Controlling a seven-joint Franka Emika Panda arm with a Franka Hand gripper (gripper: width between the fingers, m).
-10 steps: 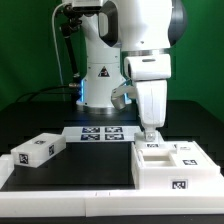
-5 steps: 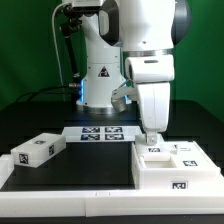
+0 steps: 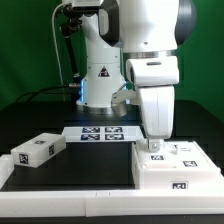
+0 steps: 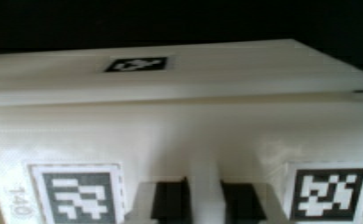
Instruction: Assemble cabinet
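Judging progress: late, with one loose block apparently left to fit.

- The cabinet [image 3: 155, 175] sits on the black table [image 3: 90, 170] at the exterior view's right, near the front edge. It is a white box with its top face almost closed.
- One loose white block [image 3: 35, 150] lies well apart from it, at the exterior view's left, and is not yet fitted. It will presumably have to be fetched and put in.
- The marker board [image 3: 100, 131] lies flat between the two, nearer the robot base [image 3: 100, 75].
- The gripper [image 3: 155, 146] is down at the cabinet's top, on the corner nearest the marker board.
- In the wrist view the two dark fingers [image 4: 160, 203] stand close together with a narrow white strip between them. They are clamped on that strip.

Labels:
- Black-and-white square tags only, on the cabinet front and top, the block and the marker board. The wrist view shows three, one of them [image 4: 137, 64] on the far ledge.
- Small print runs beside the tag at that picture's edge, too blurred to read.
- A triangular warning label [image 3: 100, 73] shows on the robot base. No brand name is legible.
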